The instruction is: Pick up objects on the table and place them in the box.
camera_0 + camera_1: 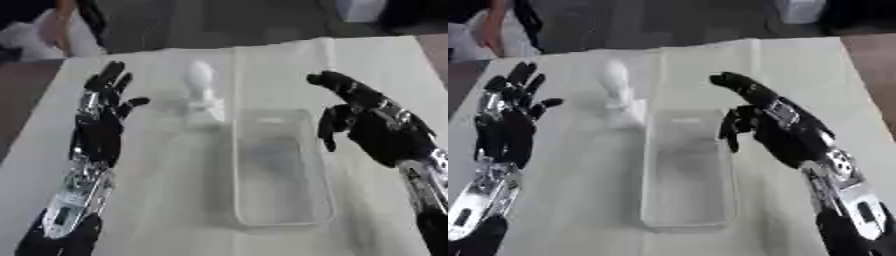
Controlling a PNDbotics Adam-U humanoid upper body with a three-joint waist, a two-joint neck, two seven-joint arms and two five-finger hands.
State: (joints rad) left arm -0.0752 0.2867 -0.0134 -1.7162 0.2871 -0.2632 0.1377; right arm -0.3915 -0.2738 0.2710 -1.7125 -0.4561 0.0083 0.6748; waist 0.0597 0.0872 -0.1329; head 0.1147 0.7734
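Note:
A white object with a rounded top and a wider base lies on the white table, just beyond the far left corner of the clear plastic box. The box holds nothing that I can make out. My left hand hovers at the left of the table, fingers straight and spread, holding nothing, a short way left of the white object. My right hand hangs beside the box's far right edge, fingers relaxed and slightly bent, with nothing in it.
A white cloth covers the table, with a fold line running down past the box. A person stands beyond the far left corner. A white container sits on the floor at the back right.

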